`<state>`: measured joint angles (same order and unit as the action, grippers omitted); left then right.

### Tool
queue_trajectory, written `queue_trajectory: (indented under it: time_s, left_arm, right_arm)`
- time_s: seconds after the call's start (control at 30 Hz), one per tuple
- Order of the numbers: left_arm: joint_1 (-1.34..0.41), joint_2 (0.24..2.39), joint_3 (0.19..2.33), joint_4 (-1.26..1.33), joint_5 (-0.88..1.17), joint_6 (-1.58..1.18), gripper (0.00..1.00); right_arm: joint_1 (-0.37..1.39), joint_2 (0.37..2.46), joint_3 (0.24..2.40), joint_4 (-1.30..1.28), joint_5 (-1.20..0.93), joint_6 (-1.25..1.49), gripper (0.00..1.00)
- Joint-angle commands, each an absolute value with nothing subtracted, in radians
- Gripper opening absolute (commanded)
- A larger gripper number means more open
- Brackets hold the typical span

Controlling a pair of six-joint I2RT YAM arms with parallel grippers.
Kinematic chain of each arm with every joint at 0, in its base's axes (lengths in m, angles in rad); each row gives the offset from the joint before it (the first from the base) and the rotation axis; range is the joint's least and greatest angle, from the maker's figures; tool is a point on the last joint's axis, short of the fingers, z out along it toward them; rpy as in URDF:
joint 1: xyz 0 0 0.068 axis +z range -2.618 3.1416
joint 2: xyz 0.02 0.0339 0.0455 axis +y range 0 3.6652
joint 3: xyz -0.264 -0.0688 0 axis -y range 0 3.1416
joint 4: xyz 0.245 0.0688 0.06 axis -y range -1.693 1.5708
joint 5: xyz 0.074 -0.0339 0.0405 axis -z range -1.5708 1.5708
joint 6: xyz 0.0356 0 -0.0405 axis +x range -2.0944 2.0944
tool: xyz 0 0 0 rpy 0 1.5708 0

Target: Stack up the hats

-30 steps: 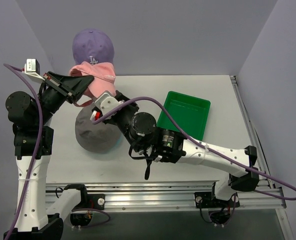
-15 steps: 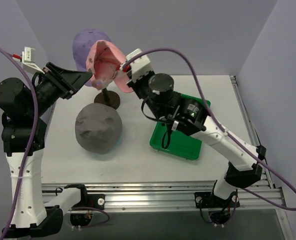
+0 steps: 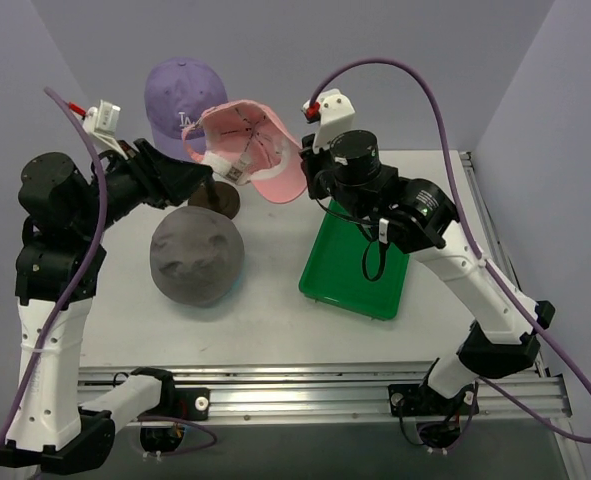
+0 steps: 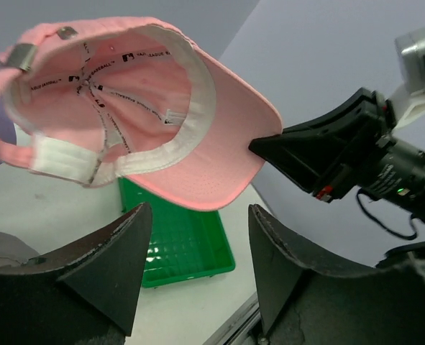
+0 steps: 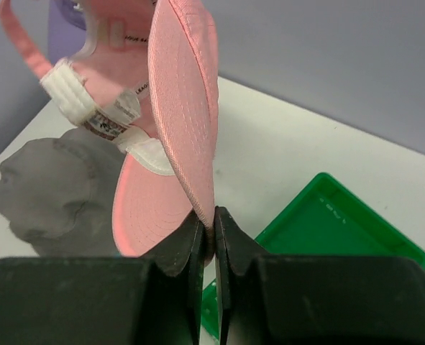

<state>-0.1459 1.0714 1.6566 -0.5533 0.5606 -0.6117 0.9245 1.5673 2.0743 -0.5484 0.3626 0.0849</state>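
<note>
**Top external view.** The pink baseball cap [image 3: 250, 150] is held in the air at upper centre, turned over so that its lining is exposed. Behind it, at upper left, the lilac baseball cap [image 3: 180, 92] is seen, marked with a white "LA" logo. The right gripper [image 3: 305, 178] is clamped on the right edge of the pink brim. The left gripper [image 3: 197, 180] is placed just below and to the left of the pink cap; its jaw spacing cannot be told here. The grey floppy hat [image 3: 197, 258] lies on the table [image 3: 275, 320] at centre left. The green tray [image 3: 350, 275] lies right of centre. A brown stand base [image 3: 215, 198] is visible above the grey hat.

**Left wrist view.** The left jaws are shown spread wide with nothing between them, and the pink cap hangs above the gap. Printed seam tape [image 4: 119, 100] crosses the lining. "LEAGUE" can be partly read on it.

**Right wrist view.** The right jaws are shown pressed together on the brim edge. A white label [image 5: 104, 122] is visible inside the cap, its print too small to read.
</note>
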Motion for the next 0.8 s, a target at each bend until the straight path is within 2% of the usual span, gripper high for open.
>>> queue_trajectory:
  time_s: [0.0,0.17,0.53,0.77]
  left_arm:
    - [-0.238,1.086,1.687,-0.649,0.41,-0.431,0.65]
    - [-0.356,1.095,1.652,-0.687,0.276,-0.397,0.68]
    - [-0.37,1.061,1.631,-0.79,0.103,-0.4,0.72]
    - [-0.37,1.06,1.606,-0.753,0.115,-0.446,0.72]
  right_arm:
    - [0.922,1.48,2.054,-0.572,0.304,0.215,0.0]
    - [0.92,1.421,2.008,-0.568,0.25,0.268,0.0]
    - [0.922,1.241,1.873,-0.505,0.124,0.311,0.0]
    - [0.923,1.164,1.798,-0.425,0.061,0.321,0.0]
